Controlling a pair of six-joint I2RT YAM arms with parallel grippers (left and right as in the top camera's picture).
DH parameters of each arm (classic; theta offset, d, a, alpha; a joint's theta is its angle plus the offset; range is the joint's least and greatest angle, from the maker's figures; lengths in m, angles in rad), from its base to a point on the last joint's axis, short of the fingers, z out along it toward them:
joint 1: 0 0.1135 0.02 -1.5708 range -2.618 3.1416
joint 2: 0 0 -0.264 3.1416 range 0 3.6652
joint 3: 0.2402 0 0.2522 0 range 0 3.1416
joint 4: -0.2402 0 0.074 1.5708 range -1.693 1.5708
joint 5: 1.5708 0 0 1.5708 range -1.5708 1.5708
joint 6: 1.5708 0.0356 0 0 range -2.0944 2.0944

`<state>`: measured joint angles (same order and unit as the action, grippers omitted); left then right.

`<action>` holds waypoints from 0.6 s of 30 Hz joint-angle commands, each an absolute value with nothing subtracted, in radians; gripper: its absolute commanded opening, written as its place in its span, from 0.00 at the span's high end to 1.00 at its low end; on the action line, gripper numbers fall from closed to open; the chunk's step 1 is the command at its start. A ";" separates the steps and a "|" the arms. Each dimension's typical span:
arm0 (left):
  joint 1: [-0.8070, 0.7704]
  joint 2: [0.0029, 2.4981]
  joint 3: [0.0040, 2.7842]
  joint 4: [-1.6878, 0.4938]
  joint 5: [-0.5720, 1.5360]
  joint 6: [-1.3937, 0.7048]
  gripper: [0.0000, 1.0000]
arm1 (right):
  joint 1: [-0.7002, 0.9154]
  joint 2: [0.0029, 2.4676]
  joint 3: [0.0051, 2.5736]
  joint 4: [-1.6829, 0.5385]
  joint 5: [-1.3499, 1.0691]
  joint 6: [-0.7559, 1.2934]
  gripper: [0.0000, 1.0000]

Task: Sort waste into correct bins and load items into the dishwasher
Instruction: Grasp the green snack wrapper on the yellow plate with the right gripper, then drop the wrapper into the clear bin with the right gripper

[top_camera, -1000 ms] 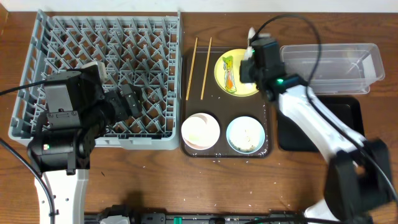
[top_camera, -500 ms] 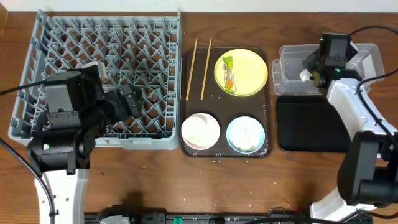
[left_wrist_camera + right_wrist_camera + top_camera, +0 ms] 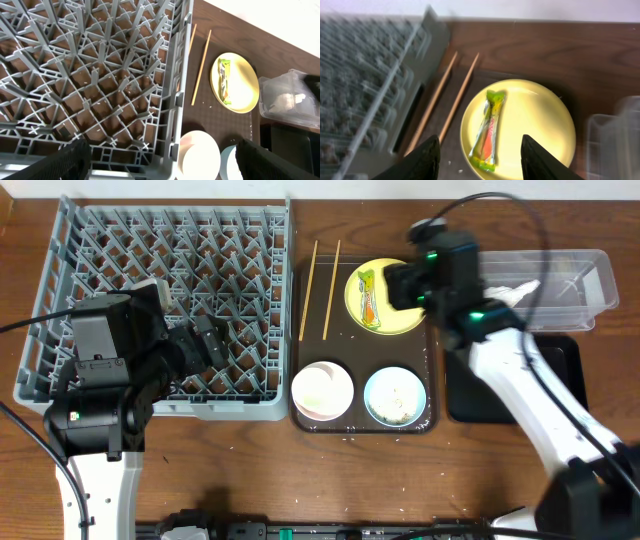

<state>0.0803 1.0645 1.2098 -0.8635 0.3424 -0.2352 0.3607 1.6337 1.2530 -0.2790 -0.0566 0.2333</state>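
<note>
With the right end effector (image 3: 479,150) partly open and empty over the yellow plate (image 3: 535,125), the wrapper (image 3: 489,127) lying flat on the plate's left half could escape a shallow pinch, or the plate might skid.

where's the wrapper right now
In the overhead view, the yellow-green wrapper lies on the yellow plate in the brown tray's top-right corner, just right of the two chopsticks and left of the right gripper.

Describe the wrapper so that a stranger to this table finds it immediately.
Find the dark brown tray beside the grey dish rack. In its far right part sits a round yellow plate, and the wrapper lies on it. It is the only long yellow-green strip with orange print, unlike the wooden chopsticks nearby.
</note>
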 commanded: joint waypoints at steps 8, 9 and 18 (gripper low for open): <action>0.079 1.065 1.227 -0.863 0.358 -0.226 0.07 | 0.433 2.090 1.247 0.099 0.067 0.160 0.45; 0.079 1.065 1.227 -0.863 0.358 -0.226 0.07 | 0.433 2.112 1.248 0.118 0.071 0.160 0.45; 0.079 1.065 1.227 -0.863 0.358 -0.226 0.07 | 0.421 2.109 1.248 0.038 0.096 0.255 0.99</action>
